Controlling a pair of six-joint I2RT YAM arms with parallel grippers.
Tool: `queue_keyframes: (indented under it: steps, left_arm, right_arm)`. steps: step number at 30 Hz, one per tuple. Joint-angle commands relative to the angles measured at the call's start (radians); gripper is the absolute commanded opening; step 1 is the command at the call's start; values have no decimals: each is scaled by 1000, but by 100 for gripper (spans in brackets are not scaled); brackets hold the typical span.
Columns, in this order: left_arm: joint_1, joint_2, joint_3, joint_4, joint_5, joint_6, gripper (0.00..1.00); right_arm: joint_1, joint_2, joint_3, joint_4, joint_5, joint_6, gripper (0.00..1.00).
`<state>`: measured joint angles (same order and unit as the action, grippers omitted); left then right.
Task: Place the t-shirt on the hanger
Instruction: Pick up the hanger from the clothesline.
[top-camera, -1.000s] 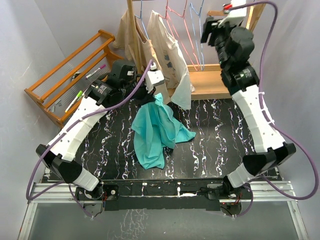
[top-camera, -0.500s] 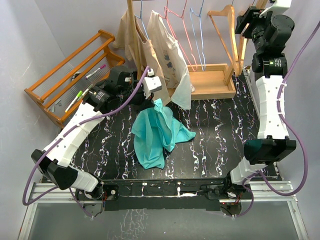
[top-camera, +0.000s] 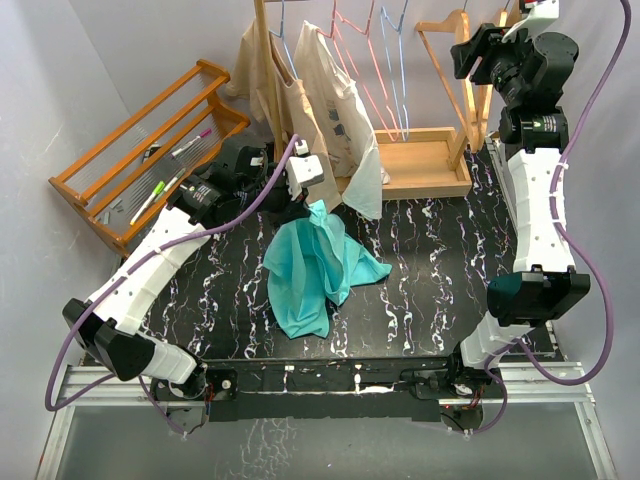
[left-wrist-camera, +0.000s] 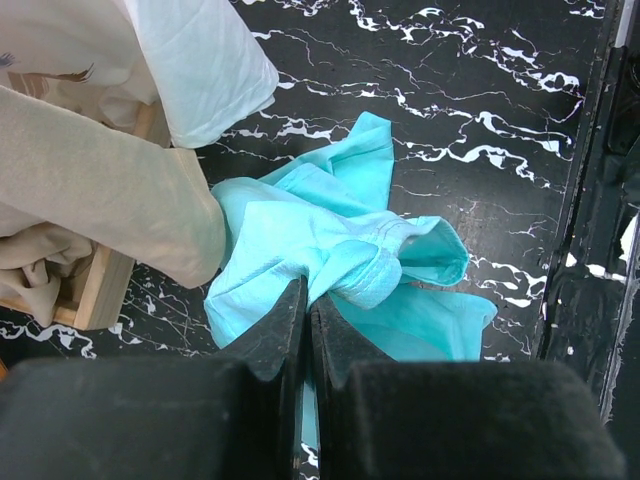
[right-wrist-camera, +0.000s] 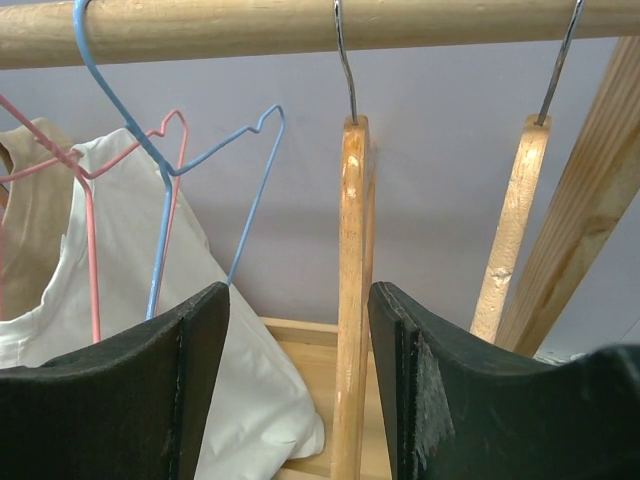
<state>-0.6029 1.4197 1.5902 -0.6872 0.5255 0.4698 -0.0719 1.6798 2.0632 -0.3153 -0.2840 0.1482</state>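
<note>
The teal t-shirt (top-camera: 318, 262) hangs bunched over the black marbled table, its lower part resting on it. My left gripper (top-camera: 305, 198) is shut on its upper fold; in the left wrist view the cloth (left-wrist-camera: 340, 250) is pinched between the fingers (left-wrist-camera: 270, 330). The wooden hanger (top-camera: 452, 75) hangs by its hook from the rail at the back right. My right gripper (top-camera: 470, 50) is open just beside it; in the right wrist view the hanger (right-wrist-camera: 352, 300) stands between the spread fingers (right-wrist-camera: 200, 360), closer to the right one, not touched.
Beige shirts (top-camera: 335, 110) and thin pink and blue wire hangers (top-camera: 385, 60) hang on the rail above a wooden base (top-camera: 425, 165). A second wooden hanger (right-wrist-camera: 512, 230) hangs to the right. A wooden rack (top-camera: 140, 150) with pens stands at the back left.
My right arm shifted a little further right at the back right and has now turned its gripper left up to the wooden hanger. My left gripper has held the t-shirt nearly still.
</note>
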Motion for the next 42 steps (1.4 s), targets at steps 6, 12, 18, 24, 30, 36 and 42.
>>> queue_keyframes:
  steps: [6, 12, 18, 24, 30, 36, 42]
  left_arm:
    - [6, -16, 3, 19, 42, -14, 0]
    - [6, -5, -13, 31, 45, -8, 0]
    - [5, 14, -23, 49, 57, -11, 0]
    - [5, 24, -24, 55, 66, -17, 0]
    - [5, 34, 2, 53, 68, -41, 0]
    - [4, 34, 8, 44, 55, -48, 0]
    - [5, 26, 1, 37, 50, -50, 0]
  right_arm:
    - [1, 29, -6, 90, 9, -36, 60]
    - [0, 110, 25, 107, 0, -41, 59]
    - [1, 134, 0, 139, 18, -59, 40]
    - [1, 58, -121, 213, 41, -74, 8]
    - [0, -14, -153, 225, 26, -82, 8]
    - [0, -40, -86, 198, -9, -79, 8]
    - [0, -34, -48, 145, -24, -94, 8]
